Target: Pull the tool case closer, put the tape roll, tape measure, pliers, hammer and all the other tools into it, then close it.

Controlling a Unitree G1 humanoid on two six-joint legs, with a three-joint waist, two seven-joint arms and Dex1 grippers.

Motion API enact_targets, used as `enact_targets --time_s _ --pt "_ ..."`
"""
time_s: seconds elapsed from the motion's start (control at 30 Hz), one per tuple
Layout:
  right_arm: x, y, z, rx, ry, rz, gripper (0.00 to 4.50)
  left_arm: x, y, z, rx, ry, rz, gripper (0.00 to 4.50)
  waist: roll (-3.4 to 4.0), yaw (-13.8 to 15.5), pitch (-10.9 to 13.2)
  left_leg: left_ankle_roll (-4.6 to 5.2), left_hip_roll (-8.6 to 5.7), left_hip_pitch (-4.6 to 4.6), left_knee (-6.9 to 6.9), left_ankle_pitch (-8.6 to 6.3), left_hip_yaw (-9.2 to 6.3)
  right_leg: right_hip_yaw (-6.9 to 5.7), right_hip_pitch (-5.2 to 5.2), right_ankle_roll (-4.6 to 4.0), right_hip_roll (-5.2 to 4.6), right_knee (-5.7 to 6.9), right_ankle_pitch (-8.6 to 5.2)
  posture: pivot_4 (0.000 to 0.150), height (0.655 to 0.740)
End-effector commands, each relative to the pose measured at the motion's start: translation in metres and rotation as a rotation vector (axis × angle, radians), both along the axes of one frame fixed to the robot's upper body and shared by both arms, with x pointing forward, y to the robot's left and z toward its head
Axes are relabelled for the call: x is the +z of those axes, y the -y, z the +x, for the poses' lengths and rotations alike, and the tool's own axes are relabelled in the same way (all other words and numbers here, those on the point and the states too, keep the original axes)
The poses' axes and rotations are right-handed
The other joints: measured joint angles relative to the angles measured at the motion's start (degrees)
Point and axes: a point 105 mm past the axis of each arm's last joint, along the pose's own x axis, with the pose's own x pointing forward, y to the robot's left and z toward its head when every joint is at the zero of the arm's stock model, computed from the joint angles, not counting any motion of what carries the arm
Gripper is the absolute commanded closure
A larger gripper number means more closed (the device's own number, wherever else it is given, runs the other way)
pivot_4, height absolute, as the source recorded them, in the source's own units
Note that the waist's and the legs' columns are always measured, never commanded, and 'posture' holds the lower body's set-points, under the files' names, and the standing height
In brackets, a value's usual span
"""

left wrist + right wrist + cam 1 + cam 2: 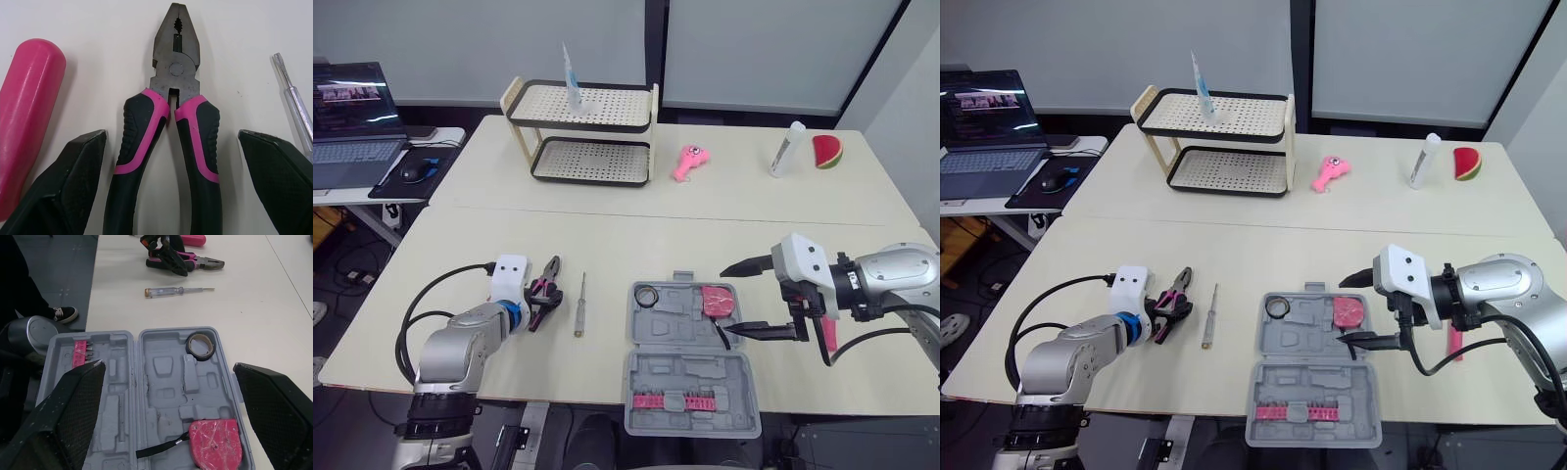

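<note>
The grey tool case (pixel 675 377) lies open at the table's front middle, lid toward me with a pink bit strip (pixel 680 399). In its tray sit a black tape roll (pixel 647 295) and a pink tape measure (pixel 716 301). Black-and-pink pliers (pixel 173 73) lie left of the case, their handles between the spread fingers of my left gripper (pixel 543 311), which is open and not touching them. A clear-handled screwdriver (pixel 579 304) lies between pliers and case. My right gripper (pixel 726 301) hangs open over the case's right edge, holding nothing.
A pink handle (pixel 29 112) lies beside the pliers. Another pink tool (pixel 826 341) rests on the table under my right wrist. At the back stand a two-tier rack (pixel 582 132), a pink toy (pixel 687 162), a white bottle (pixel 788 149) and a watermelon slice (pixel 827 152).
</note>
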Motion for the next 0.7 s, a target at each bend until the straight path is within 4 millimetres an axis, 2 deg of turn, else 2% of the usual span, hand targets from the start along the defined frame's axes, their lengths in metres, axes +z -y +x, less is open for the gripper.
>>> enact_targets --time_s 0.03,0.13,0.17,0.27,0.33,0.5,0.7 --pt "0.011 0.0 -0.003 0.004 0.046 0.006 0.0 -0.006 0.005 0.001 -0.043 -0.023 0.027 0.93 0.01 0.01 -0.01 0.0 -0.01 0.0 0.0 0.0 0.0 0.0 0.0 0.0 0.0 0.0 0.0 0.15 0.74" --pt "0.01 0.0 -0.003 0.001 0.043 0.007 0.0 -0.008 0.005 0.002 -0.051 -0.025 0.038 1.77 0.01 0.16 -0.01 0.0 -0.03 -0.01 0.02 0.0 0.0 0.0 0.01 0.0 -0.01 0.0 0.0 0.15 0.74" --pt "0.01 0.001 -0.003 -0.001 0.042 0.007 0.0 -0.009 0.004 0.002 -0.051 -0.027 0.04 1.92 0.04 0.21 -0.02 0.0 -0.04 0.0 0.03 0.0 0.0 0.0 0.02 0.0 -0.01 0.0 0.0 0.15 0.74" --pt "0.01 0.002 -0.004 -0.005 0.042 0.006 0.0 -0.01 0.002 0.001 -0.058 -0.02 0.05 1.91 0.08 0.21 -0.04 0.0 -0.04 0.01 0.04 0.0 -0.01 0.0 0.03 0.0 -0.02 0.05 0.0 0.15 0.74" --pt "0.011 0.002 -0.004 -0.01 0.044 0.006 0.0 -0.001 0.003 0.003 -0.063 0.041 0.038 1.91 0.08 0.16 -0.04 0.0 -0.04 0.02 0.04 0.0 -0.01 0.0 0.03 0.0 -0.02 0.06 0.0 0.15 0.74" --pt "0.012 0.003 -0.003 -0.02 0.052 0.014 0.0 0.025 0.003 0.0 -0.081 0.184 0.026 1.91 0.05 0.14 -0.02 0.0 -0.01 -0.02 0.05 0.0 -0.01 0.0 0.0 0.0 -0.02 0.04 0.0 0.15 0.74" --pt "0.013 0.004 -0.003 -0.033 0.061 0.018 0.0 0.072 0.008 -0.003 -0.261 0.335 0.15 1.92 -0.03 0.14 0.07 0.0 0.01 -0.06 0.04 0.0 -0.08 -0.04 -0.04 0.0 0.0 0.04 0.0 0.15 0.74"
